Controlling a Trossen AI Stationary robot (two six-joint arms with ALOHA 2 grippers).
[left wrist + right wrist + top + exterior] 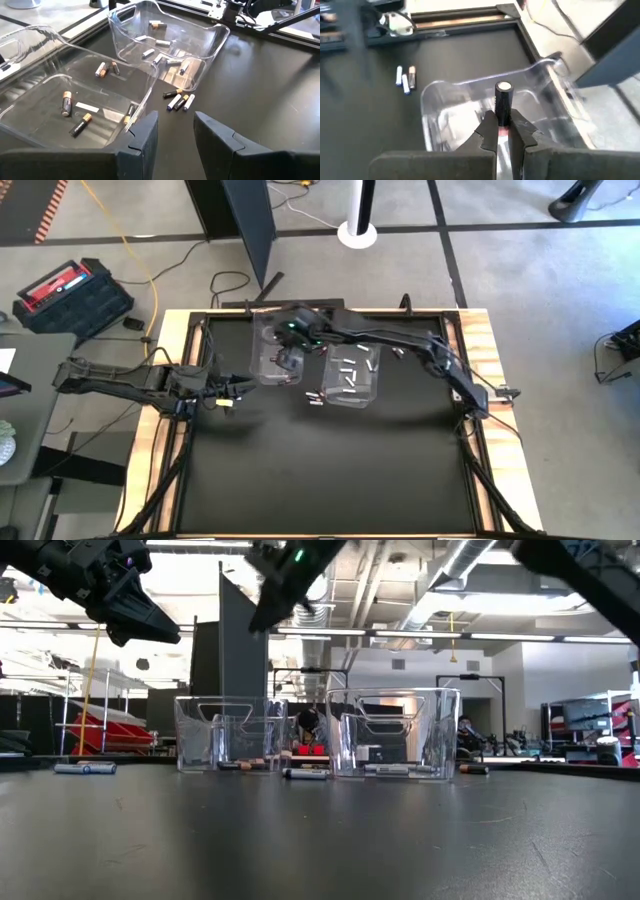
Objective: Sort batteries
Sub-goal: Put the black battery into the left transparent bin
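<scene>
Sorting is partway: the right gripper point(503, 131), clamped on a dark battery point(503, 102), hovers over the left bin point(470, 107) (left gripper point(175, 131) fingers apart, empty), while loose cells point(179, 100) lie beside it.

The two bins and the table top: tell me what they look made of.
The two bins look like clear, glossy rigid plastic: batteries and table show through the walls, and the rims catch highlights. The table top looks like a dark matte sheet, perhaps rubber or coated board, edged by a pale wood frame.
</scene>
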